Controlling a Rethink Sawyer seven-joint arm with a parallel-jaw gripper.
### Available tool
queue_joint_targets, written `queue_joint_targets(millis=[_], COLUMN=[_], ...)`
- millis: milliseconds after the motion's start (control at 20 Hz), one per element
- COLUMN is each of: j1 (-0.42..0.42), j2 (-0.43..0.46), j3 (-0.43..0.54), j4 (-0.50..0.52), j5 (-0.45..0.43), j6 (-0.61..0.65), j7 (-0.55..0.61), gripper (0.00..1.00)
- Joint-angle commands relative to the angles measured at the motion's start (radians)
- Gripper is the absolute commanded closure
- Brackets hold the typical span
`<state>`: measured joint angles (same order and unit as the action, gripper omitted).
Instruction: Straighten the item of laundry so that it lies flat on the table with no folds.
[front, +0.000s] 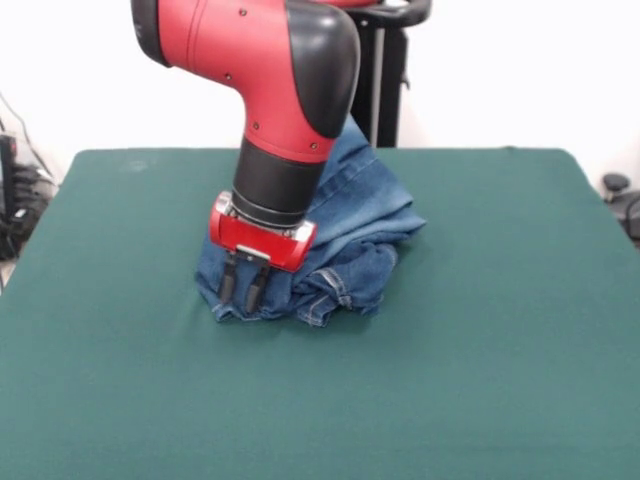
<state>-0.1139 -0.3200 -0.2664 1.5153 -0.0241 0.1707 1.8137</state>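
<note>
The blue denim jeans lie crumpled in a heap near the middle of the dark green table, with folds and tan-stitched hems bunched at the front. My gripper comes down from the red and black arm at the heap's left front edge. Its two black fingers stand apart with a clear gap, tips down on the denim near the table surface. I cannot tell whether cloth is pinched between them. The arm hides the back left part of the jeans.
The robot's black pedestal stands behind the table's far edge. Dark equipment and cables sit off the left side, and a dark object off the right side. Green cloth stretches all round the heap.
</note>
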Motion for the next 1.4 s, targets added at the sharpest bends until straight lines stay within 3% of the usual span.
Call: queue_joint_targets(millis=[50,700,1400], j1=[-0.006,0.009,0.132], j2=[0.08,0.068,-0.028], j3=[0.124,0.117,-0.02], j4=[-0.011,0.007,0.032], j5=[-0.01,0.013,0.067], j6=[0.151,0.149,0.3], j7=[0.057,0.097,0.205], gripper=[1.0,1.0,1.0])
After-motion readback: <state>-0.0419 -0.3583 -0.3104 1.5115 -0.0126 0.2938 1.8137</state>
